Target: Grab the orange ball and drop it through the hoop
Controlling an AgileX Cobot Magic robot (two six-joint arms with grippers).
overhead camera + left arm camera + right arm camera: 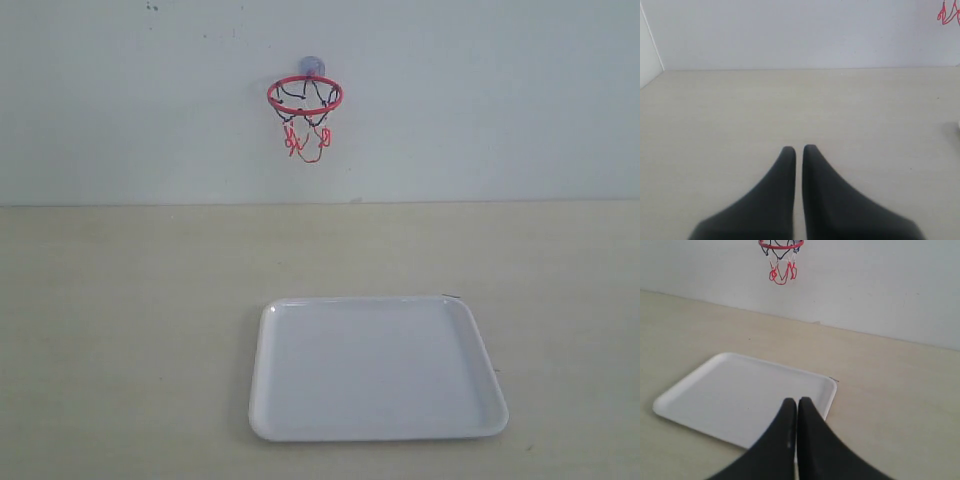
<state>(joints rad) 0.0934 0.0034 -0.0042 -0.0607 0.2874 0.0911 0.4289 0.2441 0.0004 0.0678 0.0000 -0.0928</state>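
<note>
The hoop (305, 97), a red ring with a dark-and-red net on a bluish suction cup, is stuck to the back wall above the table; it also shows in the right wrist view (780, 246), and a bit of its net in the left wrist view (949, 14). The orange ball is out of view in every frame. My left gripper (799, 148) is shut with nothing between its black fingers, over bare table. My right gripper (797, 401) is shut and empty, short of the near edge of the white tray. Neither gripper appears in the exterior view.
A white rectangular tray (265, 400), with nothing in it, lies on the light wooden table in front of the hoop; its rim (670, 397) also shows in the right wrist view. The pale wall (480, 100) bounds the table at the back.
</note>
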